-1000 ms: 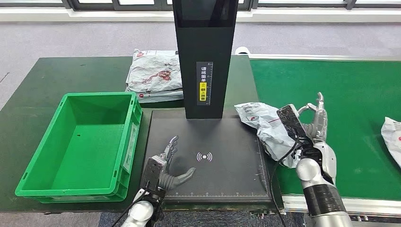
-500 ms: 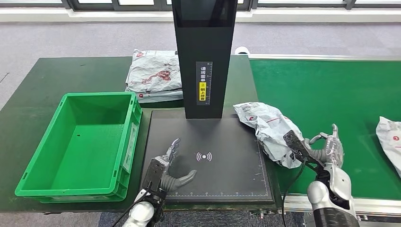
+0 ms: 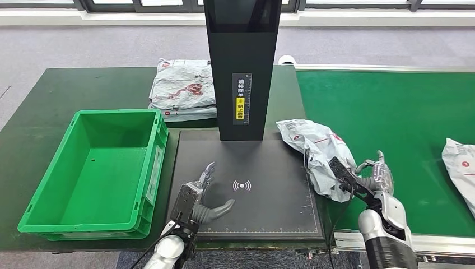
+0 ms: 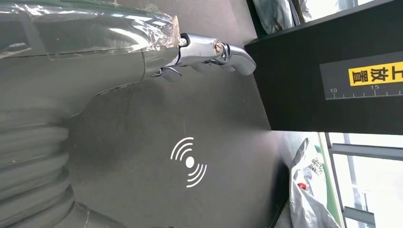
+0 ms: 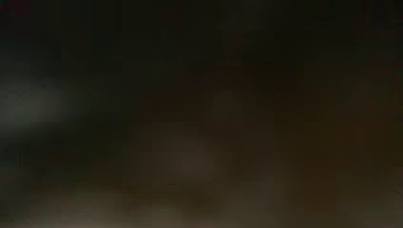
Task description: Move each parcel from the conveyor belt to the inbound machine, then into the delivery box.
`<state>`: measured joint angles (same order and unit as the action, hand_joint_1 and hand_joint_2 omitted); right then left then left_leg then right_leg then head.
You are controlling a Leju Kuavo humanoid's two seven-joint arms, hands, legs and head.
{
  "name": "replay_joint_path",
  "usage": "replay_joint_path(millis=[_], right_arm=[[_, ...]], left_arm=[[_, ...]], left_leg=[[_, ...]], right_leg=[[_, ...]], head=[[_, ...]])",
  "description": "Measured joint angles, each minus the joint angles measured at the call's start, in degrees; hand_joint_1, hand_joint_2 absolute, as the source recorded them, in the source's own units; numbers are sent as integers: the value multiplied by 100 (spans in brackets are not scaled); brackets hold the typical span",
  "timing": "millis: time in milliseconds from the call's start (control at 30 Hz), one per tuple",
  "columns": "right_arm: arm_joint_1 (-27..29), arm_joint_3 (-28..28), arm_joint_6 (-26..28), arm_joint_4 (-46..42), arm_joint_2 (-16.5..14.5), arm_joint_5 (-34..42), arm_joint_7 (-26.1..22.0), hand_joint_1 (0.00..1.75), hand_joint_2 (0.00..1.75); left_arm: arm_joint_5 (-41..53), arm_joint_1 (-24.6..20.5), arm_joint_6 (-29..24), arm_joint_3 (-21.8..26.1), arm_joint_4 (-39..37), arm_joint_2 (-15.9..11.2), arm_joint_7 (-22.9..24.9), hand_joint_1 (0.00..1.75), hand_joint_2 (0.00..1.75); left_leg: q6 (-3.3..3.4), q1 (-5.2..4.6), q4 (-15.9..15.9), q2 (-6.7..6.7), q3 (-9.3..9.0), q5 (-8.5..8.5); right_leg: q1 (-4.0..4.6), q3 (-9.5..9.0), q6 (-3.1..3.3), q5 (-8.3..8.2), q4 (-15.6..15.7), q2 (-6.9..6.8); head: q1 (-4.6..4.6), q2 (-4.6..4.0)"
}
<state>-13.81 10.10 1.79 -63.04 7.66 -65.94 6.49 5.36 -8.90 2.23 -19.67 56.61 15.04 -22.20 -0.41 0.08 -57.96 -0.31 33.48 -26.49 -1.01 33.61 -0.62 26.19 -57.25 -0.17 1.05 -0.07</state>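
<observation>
1. Silver and grey, the right robot hand (image 3: 374, 180) sits at the near edge of the conveyor belt (image 3: 392, 106), its fingers spread and pointing up, holding nothing; its dark wrist block touches the near end of the crumpled parcel (image 3: 319, 154).
2. That crumpled parcel, white-grey plastic with red marks, lies just to the left of the right robot hand, part on the belt and part over the right edge of the black scanner plate (image 3: 252, 162).
3. Further right of this hand, a second parcel (image 3: 460, 162) lies on the green belt at the picture's edge, well apart from it.
4. The right wrist view is dark and blurred, so nothing can be told from it.
5. The left robot hand (image 3: 203, 197) hovers or rests low over the near left part of the scanner plate, fingers apart, thumb out to the right, empty; whether it touches the plate cannot be told.
6. Just right of the left robot hand is the white signal mark (image 3: 242, 185) on the plate; in the left wrist view it shows below the fingers (image 4: 216, 50).
7. Beyond it stands the black scanner column (image 3: 242, 67) with a yellow label.
8. Left of the left robot hand sits the green box (image 3: 39, 196) on the desk (image 3: 84, 89).
9. Far beyond, beside the column, lie stacked parcels (image 3: 184, 89).
</observation>
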Motion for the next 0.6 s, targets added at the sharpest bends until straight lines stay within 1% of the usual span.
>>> replay_joint_path(millis=[167,300,433,600], right_arm=[[-226,-9,28,403,-37,-19,-176,0,175],[-456,-71,252,750,-60,73,-219,0,175],[-519,-109,404,832,-66,248,-195,0,175],[-499,-109,562,832,-69,464,-280,0,175]], left_arm=[[-8,-42,16,0,-33,2,-24,0,175],[-30,-58,15,0,-39,2,-46,0,175],[-53,-58,-7,0,-39,2,-51,0,175],[-64,-58,-12,0,-39,2,-51,0,175]], left_leg=[[0,0,0,1,1,0],[-1,0,0,-1,0,2],[-1,0,0,-4,0,3],[-1,0,0,-3,0,1]], right_leg=[[0,0,0,0,0,0],[0,-1,0,0,-1,-1],[0,-2,0,-1,-1,-3],[0,0,0,0,0,-2]], head=[[0,0],[0,0],[0,0],[0,0]])
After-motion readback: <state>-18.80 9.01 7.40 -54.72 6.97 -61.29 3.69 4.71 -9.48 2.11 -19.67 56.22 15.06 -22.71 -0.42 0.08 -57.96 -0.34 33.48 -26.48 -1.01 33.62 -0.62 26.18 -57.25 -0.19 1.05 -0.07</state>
